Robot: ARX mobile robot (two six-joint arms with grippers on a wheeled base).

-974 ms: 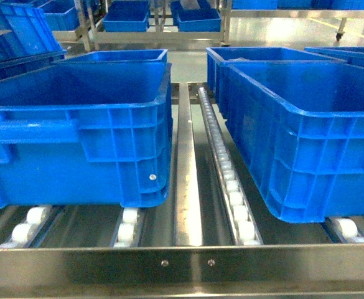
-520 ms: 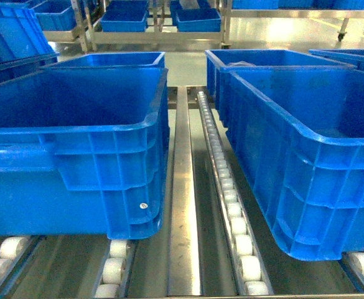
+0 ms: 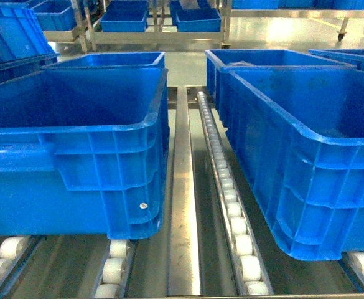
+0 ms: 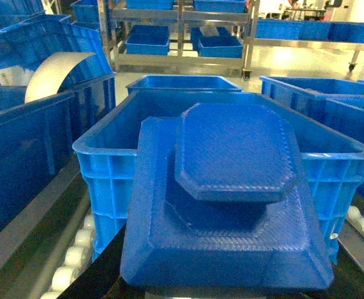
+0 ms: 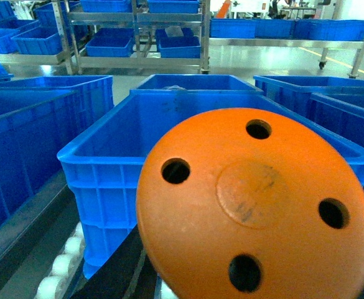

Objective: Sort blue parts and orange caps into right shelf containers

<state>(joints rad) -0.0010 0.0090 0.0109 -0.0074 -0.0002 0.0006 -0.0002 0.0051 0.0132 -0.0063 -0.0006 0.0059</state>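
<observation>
Crates had stopped sliding in the head view, so the base seemed parked for sorting. Left of the steel roller rail (image 3: 224,180) stood one smooth-walled ribbed crate (image 3: 76,149); right, another (image 3: 306,156). Wrist views showed a textured blue part (image 4: 228,199) and holed orange cap (image 5: 256,205) close up; finger spread couldn't be told.

A warehouse or factory floor: blue crates (image 3: 76,143) on steel roller racks (image 3: 228,193), with more shelving (image 3: 157,34) far behind.
</observation>
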